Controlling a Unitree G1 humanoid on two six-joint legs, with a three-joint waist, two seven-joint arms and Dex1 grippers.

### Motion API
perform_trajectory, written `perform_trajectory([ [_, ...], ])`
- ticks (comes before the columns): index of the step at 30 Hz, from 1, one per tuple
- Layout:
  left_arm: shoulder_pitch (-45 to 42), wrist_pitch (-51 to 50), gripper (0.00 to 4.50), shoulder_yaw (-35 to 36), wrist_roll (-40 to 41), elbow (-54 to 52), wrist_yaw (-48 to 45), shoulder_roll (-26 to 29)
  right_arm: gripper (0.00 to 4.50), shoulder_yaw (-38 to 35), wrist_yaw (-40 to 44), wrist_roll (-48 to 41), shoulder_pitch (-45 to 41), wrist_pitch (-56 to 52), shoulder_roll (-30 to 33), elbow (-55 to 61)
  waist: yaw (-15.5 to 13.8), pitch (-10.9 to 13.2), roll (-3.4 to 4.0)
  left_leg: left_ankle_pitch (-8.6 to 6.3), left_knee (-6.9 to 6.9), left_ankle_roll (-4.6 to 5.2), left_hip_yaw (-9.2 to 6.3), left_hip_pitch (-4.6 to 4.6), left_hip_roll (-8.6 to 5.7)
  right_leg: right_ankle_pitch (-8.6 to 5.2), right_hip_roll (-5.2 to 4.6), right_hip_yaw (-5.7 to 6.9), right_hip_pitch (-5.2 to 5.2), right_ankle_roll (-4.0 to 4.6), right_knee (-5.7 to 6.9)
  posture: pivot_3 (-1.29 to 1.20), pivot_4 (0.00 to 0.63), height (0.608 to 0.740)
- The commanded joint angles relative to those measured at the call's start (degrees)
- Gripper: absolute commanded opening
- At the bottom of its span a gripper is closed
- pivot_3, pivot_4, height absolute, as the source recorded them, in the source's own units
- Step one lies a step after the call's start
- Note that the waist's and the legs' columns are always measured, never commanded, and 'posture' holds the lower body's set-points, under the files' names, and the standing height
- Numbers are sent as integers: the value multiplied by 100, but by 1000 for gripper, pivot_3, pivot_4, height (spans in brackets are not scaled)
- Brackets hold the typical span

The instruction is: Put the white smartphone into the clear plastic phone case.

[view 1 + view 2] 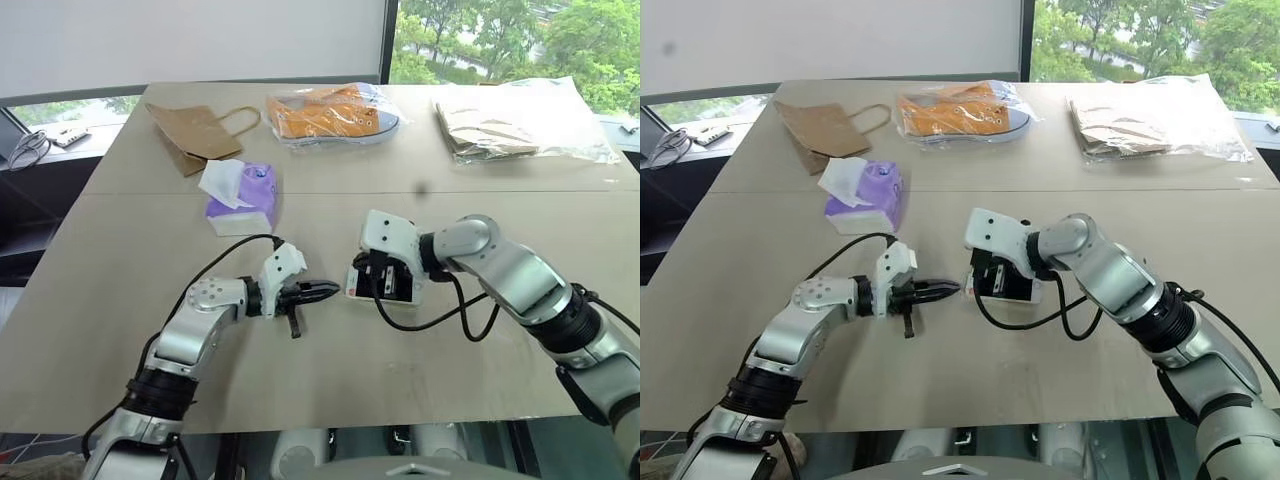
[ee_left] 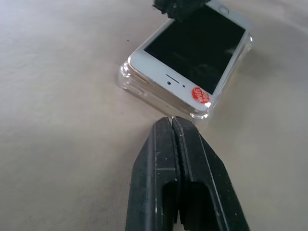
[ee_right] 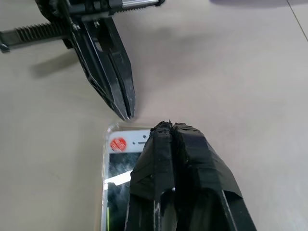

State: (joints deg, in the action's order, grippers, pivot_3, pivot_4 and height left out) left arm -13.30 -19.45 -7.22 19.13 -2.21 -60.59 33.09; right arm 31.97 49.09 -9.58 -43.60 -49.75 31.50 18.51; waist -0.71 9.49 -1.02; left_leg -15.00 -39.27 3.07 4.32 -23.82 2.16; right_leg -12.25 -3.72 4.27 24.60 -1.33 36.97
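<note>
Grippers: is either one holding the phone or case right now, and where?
Nothing is held. Left gripper is shut at the corner of the case; right gripper is shut over the phone.

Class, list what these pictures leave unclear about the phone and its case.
- Whether the white smartphone is fully seated in the clear plastic phone case: left wrist view, far end hidden by the right pincer.
- Whether the left pincer touches the case: the gap is too small.
- Red sticker text: blurred.
</note>
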Motion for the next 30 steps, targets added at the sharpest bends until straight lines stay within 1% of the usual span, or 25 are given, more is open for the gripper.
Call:
perform_trajectory([
  [1,3,-300,35,324,519,-477,-52,12,0,-500,143,-81,125,47,379,370,-17,0,0,0,1,0,-4,-1,1,0,0,5,1,0,1,0,150,740],
  [8,-207,-510,35,305,628,-549,-16,-2,0,-1110,285,-248,740,-121,1195,937,-3,0,0,-1,1,1,-7,-1,-1,0,-2,7,-1,0,0,0,150,740],
  [13,-458,-361,35,35,232,-242,-71,84,0,-1592,436,-549,1271,-154,1627,1385,-5,0,0,-3,1,5,-9,3,0,0,2,7,-1,0,4,0,150,740],
  [17,-567,-281,35,-70,53,-57,-145,134,0,-1865,401,-687,1616,-125,1777,1496,2,0,-1,-4,1,6,-4,2,1,0,3,2,-1,0,2,0,150,740],
  [18,-580,-245,35,-84,15,-20,-166,142,0,-2017,320,-799,1694,-286,1713,1450,-1,0,-1,-4,1,6,-4,2,0,0,3,1,-1,0,1,0,150,740],
  [21,-588,-223,0,-68,5,14,-197,126,949,-2459,70,-1175,1820,-690,1370,1299,-3,0,-1,-3,1,5,-4,3,1,0,3,1,-1,0,2,0,150,740],
  [22,-584,-226,0,-56,18,11,-205,121,1510,-2471,105,-1225,1869,-684,1379,1324,-4,0,-1,-3,1,5,-4,2,1,0,2,0,-1,0,3,0,150,740],
  [23,-558,-239,0,-31,57,-24,-226,122,1779,-2373,122,-1129,1942,-507,1441,1366,-6,0,-1,-3,1,5,-4,3,1,0,2,1,-1,0,3,0,150,740],
  [24,-532,-253,0,-8,90,-57,-246,133,2261,-2265,113,-1012,1974,-316,1487,1395,-10,-1,-2,-3,1,5,-5,2,1,0,2,1,-1,0,3,0,150,740],
  [25,-507,-258,0,9,111,-87,-263,147,2635,-2167,124,-930,1988,-161,1527,1419,-14,0,-1,-3,1,5,-6,3,1,0,2,2,-1,0,2,0,150,740],
  [28,-476,-245,0,40,118,-97,-293,178,4150,-1957,238,-847,1948,95,1604,1448,-8,0,-2,-3,1,5,-4,1,0,-1,2,0,0,0,1,0,150,740],
  [30,-469,-229,0,70,110,-80,-285,187,4150,-1631,272,-627,1824,278,1639,1427,-6,0,-1,-3,1,5,-4,2,0,-1,2,-1,0,-1,1,0,150,740],
])
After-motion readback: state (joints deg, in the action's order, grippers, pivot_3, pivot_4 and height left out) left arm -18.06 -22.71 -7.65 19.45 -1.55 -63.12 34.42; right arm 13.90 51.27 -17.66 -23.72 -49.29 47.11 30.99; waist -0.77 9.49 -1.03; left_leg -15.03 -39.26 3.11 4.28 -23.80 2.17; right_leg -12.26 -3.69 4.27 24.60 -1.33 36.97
